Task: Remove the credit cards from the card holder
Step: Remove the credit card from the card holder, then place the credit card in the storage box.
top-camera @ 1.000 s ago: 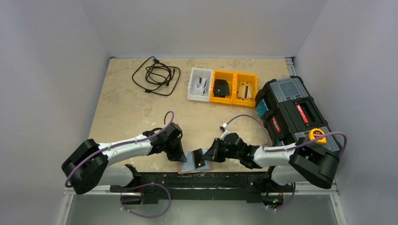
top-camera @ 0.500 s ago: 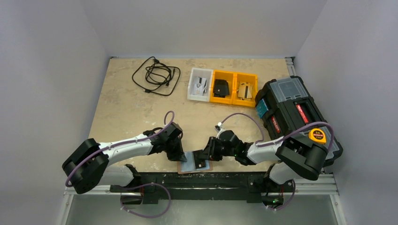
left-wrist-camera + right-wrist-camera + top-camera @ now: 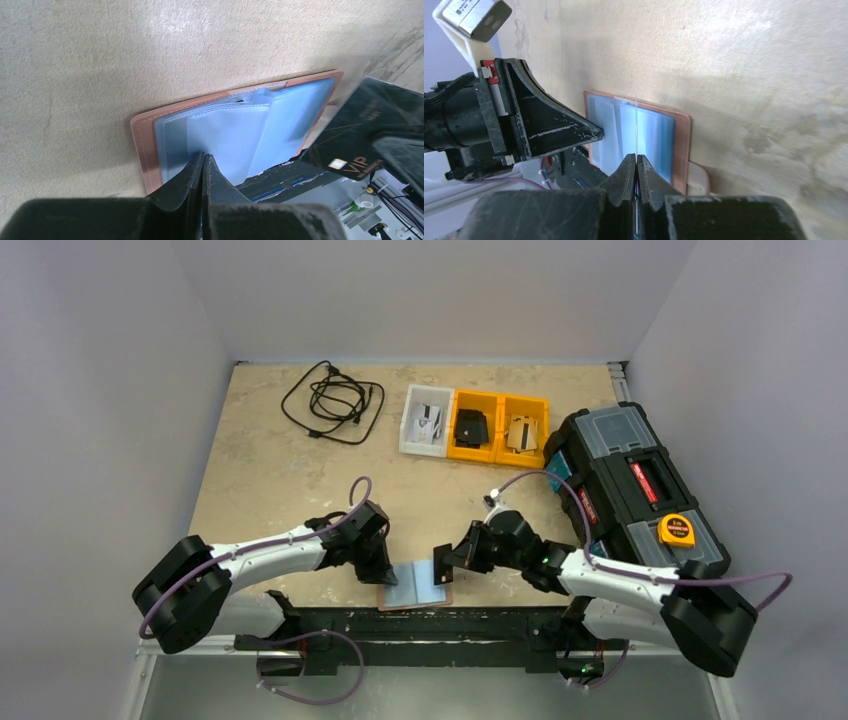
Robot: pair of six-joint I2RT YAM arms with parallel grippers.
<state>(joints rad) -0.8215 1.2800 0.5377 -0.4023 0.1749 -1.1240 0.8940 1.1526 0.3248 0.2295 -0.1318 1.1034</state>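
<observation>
Now that your right gripper (image 3: 636, 159) has pulled the black VIP card (image 3: 370, 130) free, clamped tight | left gripper (image 3: 204, 160) closed, pins card holder (image 3: 145, 145) | one out

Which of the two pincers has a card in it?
The right pincer, shut on a dark card; the left pincer only presses closed tips on the card holder.

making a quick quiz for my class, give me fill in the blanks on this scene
1. The right gripper is shut on a card coloured ___.
2. That card's printed letters read ___.
3. The left gripper, shut, rests its tips on the open card holder, on sleeves coloured ___.
Missing words: black; VIP; blue.
</observation>
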